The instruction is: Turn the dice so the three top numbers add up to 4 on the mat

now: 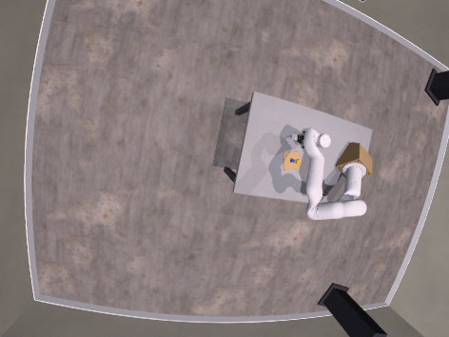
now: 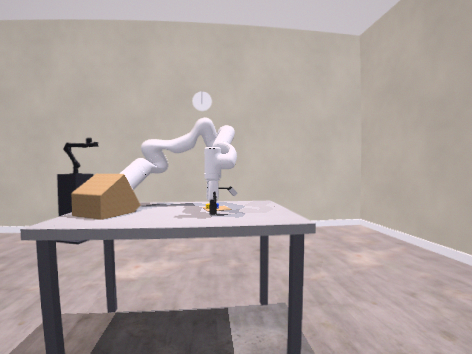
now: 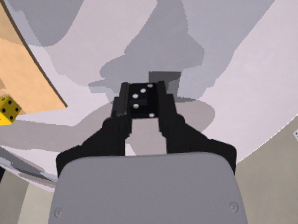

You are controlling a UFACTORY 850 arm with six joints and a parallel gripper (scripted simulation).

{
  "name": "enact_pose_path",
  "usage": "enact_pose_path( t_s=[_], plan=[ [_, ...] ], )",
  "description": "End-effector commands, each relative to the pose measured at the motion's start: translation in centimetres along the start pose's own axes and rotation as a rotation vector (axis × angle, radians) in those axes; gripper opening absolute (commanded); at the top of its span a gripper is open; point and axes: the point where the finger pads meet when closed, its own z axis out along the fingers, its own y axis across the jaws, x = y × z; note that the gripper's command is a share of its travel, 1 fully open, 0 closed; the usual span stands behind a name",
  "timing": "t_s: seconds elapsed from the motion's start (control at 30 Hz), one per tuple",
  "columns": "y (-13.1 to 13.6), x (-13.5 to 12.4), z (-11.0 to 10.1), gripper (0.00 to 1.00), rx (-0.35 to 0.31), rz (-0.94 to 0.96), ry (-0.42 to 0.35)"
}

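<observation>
My gripper (image 3: pixel 143 93) (image 1: pixel 296 138) (image 2: pixel 213 207) is shut on a black die (image 3: pixel 144 96) with white pips. It holds the die low over the bare table top (image 3: pixel 220 43) (image 1: pixel 266 119), a little off the edge of the tan mat (image 3: pixel 27 76) (image 1: pixel 287 166). I cannot tell whether the die touches the table. A yellow die (image 3: pixel 8 110) (image 1: pixel 298 161) and a blue die (image 1: pixel 292 161) lie on the mat, close together. The blue die is out of the wrist view.
A brown wedge-shaped box (image 1: pixel 355 157) (image 2: pixel 104 196) stands at the table's end by the arm's base. The table's edge (image 2: pixel 165 231) is a short way from the mat. A dark shadow lies under the table.
</observation>
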Motion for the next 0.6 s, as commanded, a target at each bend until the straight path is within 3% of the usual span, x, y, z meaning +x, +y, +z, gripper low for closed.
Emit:
enact_pose_path(
  t_s=[0.0,0.1,0.4,0.57],
  plan=[
    [0.0,0.1,-0.9,0.21,-0.001,-0.001,0.001],
    [0.0,0.1,-2.0,0.21,-0.001,-0.001,0.001],
    [0.0,0.1,-8.3,0.21,-0.001,-0.001,0.001],
    [0.0,0.1,-9.7,0.21,-0.001,-0.001,0.001]
  ],
)
